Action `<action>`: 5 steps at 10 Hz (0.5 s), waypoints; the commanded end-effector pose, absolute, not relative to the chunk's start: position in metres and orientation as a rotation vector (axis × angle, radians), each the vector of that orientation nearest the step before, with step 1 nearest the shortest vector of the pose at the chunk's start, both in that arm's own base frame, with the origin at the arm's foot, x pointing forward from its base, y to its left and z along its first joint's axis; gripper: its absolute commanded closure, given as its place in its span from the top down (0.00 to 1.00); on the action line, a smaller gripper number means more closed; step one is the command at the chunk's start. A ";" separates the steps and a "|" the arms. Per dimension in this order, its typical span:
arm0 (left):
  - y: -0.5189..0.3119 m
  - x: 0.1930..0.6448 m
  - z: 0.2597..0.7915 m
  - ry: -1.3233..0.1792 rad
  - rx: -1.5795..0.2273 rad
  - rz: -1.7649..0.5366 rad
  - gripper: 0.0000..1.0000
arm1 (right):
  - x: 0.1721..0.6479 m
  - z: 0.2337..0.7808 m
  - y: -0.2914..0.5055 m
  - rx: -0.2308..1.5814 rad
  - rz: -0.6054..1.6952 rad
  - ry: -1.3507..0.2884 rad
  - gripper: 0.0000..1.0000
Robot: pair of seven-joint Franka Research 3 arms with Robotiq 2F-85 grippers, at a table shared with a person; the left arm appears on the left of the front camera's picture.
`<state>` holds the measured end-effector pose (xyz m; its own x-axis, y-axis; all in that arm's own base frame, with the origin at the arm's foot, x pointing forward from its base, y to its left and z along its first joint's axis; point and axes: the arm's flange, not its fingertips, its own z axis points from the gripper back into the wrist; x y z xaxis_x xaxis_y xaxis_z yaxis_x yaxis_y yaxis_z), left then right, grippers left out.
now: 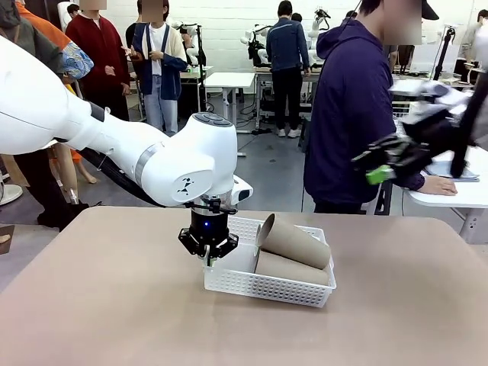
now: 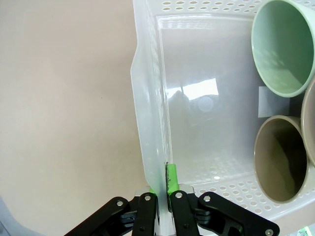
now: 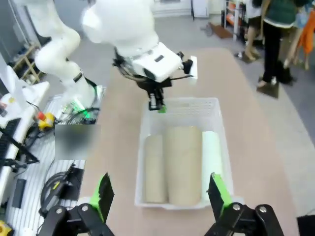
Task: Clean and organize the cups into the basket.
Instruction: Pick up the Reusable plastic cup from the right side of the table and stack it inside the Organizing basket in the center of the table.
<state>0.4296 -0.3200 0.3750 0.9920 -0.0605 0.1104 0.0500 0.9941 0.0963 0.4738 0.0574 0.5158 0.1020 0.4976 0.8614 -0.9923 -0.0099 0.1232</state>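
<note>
Grey floor (image 1: pixel 267 164), white wall (image 1: pixel 229 19), white tables (image 1: pixel 229 79) w/ ppl behind.

You worked in a robotics lab: beyond your tan table (image 1: pixel 114 305) stood white workbenches (image 1: pixel 229 79), more white robot arms (image 1: pixel 255 38), and several people (image 1: pixel 158 65) standing behind it.

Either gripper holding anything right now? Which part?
Left gripper is shut on the white plastic mesh basket, pinching the rim of one short end wall. Right gripper is open, holding nothing.
</note>
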 end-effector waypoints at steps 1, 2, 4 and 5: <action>-0.320 0.429 0.376 -0.117 0.092 -0.057 0.00 | 0.446 0.486 0.008 0.967 1.338 -0.814 1.00; -0.320 0.429 0.376 -0.117 0.092 -0.057 0.00 | 0.427 0.477 -0.023 0.976 1.321 -0.885 1.00; -0.320 0.429 0.376 -0.117 0.092 -0.057 0.00 | 0.407 0.455 -0.056 0.982 1.267 -0.958 1.00; -0.320 0.429 0.376 -0.117 0.092 -0.057 0.00 | 0.402 0.445 -0.066 0.959 1.242 -1.008 1.00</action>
